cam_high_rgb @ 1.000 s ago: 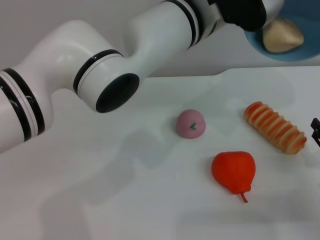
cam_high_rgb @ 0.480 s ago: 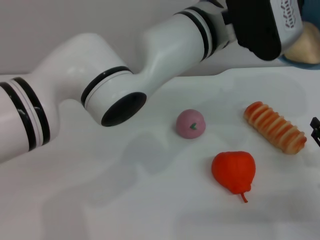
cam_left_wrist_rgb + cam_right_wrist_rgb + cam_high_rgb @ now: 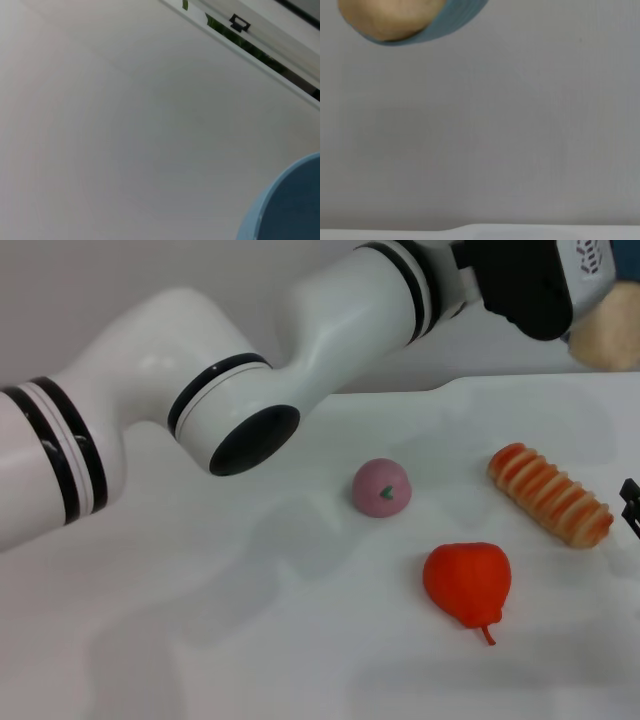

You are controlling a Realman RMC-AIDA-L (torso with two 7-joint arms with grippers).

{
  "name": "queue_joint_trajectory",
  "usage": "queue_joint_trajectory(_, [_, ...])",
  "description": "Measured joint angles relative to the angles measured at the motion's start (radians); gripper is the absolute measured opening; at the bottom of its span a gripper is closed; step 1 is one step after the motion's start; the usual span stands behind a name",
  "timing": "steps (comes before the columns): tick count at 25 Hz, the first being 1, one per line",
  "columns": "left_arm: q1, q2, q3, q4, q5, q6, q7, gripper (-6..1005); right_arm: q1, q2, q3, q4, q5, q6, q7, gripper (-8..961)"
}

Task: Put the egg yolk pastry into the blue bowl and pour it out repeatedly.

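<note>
Left gripper (image 3: 535, 285) at 1 o'clock — grip unreadable; egg yolk pastry (image 3: 610, 338) beside it, blue bowl (image 3: 451, 20) rim under pastry. No legible writing.

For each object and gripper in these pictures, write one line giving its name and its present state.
Pastry: at the bowl's rim, tipping out.
Bowl: lifted and tilted, held by the left arm.
Pink ball: resting on the table.
Bread roll: lying on the table.
Red fruit: lying on the table, stem toward the robot.
Right gripper: parked at the table's right edge.
</note>
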Motion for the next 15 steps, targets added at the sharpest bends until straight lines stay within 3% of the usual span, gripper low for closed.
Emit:
queue_joint_trajectory(9, [-0.019,0.0,-0.015,0.0,-0.001,-0.041,-0.005,-1,0.002,0.0,0.0,0.001,0.0,0.002,0.0,523])
queue_joint_trajectory(15, [-0.028,0.0,-0.112,-0.01,-0.069,-0.211,-0.017,0,0.001,0.0,0.0,0.0,0.0,0.002,0.0,523])
